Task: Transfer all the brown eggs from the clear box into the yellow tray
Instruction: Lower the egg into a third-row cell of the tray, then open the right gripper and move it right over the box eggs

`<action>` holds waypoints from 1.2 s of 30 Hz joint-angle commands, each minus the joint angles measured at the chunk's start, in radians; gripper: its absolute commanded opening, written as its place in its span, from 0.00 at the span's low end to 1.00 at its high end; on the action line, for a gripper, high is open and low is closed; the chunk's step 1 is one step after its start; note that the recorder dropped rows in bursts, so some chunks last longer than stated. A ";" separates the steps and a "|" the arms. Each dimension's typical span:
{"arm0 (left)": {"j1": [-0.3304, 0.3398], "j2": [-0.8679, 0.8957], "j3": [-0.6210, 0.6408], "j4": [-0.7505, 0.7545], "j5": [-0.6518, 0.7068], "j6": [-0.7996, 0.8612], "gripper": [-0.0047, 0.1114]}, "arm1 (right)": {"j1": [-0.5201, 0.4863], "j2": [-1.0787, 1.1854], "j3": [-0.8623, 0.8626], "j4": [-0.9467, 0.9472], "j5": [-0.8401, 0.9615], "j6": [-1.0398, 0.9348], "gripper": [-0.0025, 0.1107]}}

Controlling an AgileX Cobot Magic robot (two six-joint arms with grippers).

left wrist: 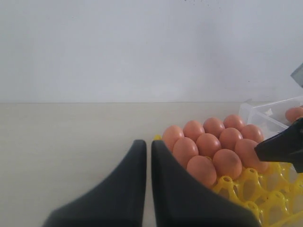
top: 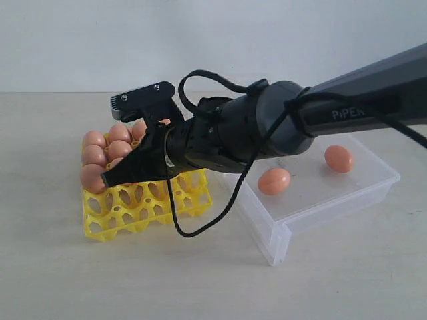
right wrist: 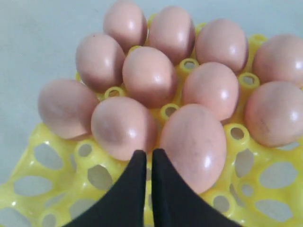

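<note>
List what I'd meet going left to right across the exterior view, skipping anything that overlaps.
yellow tray → left brown egg → right brown egg. Both eggs lie loose in the clear box.

Only readable bit anywhere is the word "PiPER", small i and the rest capitals, pale letters printed along the side of the dark right arm, near the right edge of the outside camera's shot.

Brown eggs crowd yellow tray's far cells; near cells open. Two more lie apart in clear box.
</note>
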 commanded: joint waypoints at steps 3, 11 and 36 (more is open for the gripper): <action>-0.007 0.003 0.004 -0.005 -0.012 0.005 0.07 | -0.020 0.078 -0.010 -0.004 -0.004 0.003 0.02; -0.007 0.003 0.004 -0.005 -0.012 0.005 0.07 | -0.011 0.014 -0.010 -0.005 0.032 -0.034 0.02; -0.007 0.003 0.004 -0.005 -0.012 0.005 0.07 | -0.581 -0.071 -0.203 0.590 1.071 -1.017 0.48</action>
